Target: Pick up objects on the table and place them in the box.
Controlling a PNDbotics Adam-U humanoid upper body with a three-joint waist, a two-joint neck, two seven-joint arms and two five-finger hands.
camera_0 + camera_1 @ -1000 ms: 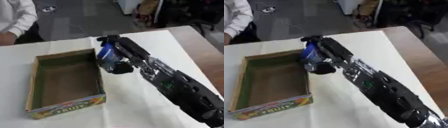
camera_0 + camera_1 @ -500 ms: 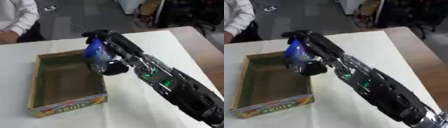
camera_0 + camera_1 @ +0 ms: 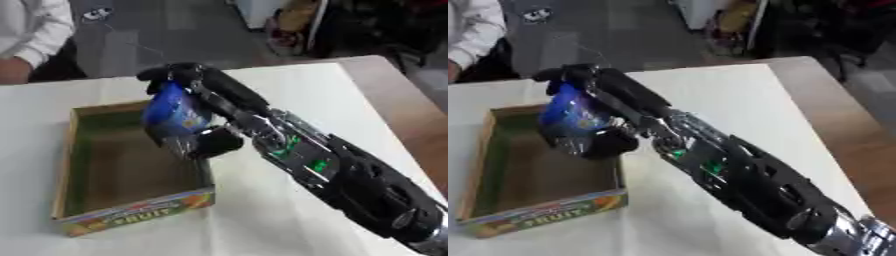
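Observation:
My right hand [image 3: 214,105] reaches in from the lower right and is curled round a blue packet [image 3: 175,114] with a printed label. It holds the packet above the right side of the open cardboard box [image 3: 79,175], just inside its right wall. The box is brown inside with a green rim and a colourful "FRUIT" print on its front. What I can see of the box's inside is bare. My left hand shows in neither view.
The box stands on a white table [image 3: 297,85] whose brown edge [image 3: 402,115] runs along the right. A person in a white sleeve [image 3: 35,35] sits at the far left corner, away from the box.
My right hand has carried the blue packet leftward, from beside the box's right wall to above the box's inside.

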